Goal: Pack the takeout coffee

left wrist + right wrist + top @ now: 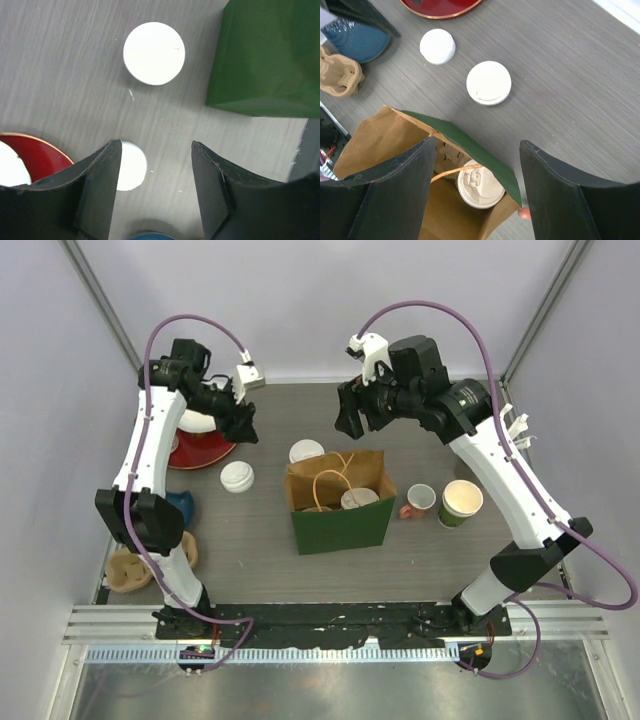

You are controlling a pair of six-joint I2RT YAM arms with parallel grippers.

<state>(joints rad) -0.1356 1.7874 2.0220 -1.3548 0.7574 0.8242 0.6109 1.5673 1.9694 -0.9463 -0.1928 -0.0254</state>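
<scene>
Nearest, in the top cam only, both arm bases sit at the table (420, 560) edge. A brown cardboard cup carrier (128, 570) lies near-left w/ a blue dish (180, 508) just beyond it. The R wrist cam catches both at its left edge; the L wrist cam gets only a sliver of the blue. At ctr table a green paper bag (340, 525), brown inside, stands open. One lidded coffee cup (479, 186) sits inside it toward the right. The top and R wrist cams show that cup; the L wrist cam sees only the bag's green outer wall. Right of the bag, top cam: pink-handled mug (420, 500), then lidless green cup (460, 503), close together. The second lidded coffee cup (306, 451) stands on the table just behind the bag's left rear corner. A smaller white lid (237, 476) lies left of it, apart; can't tell if a cup is under it. Red plate (200, 448) sits far-left. Writing: raised marks on the bagged cup's lid, too small to read. L arm runs up the left side. L gripper (155, 145) points down over bare table by the plate and small lid, jaws apart, nothing btwn them. R arm bends in from the right. R gripper (477, 145) hangs above the bag's rear edge, jaws wide apart, empty.
</scene>
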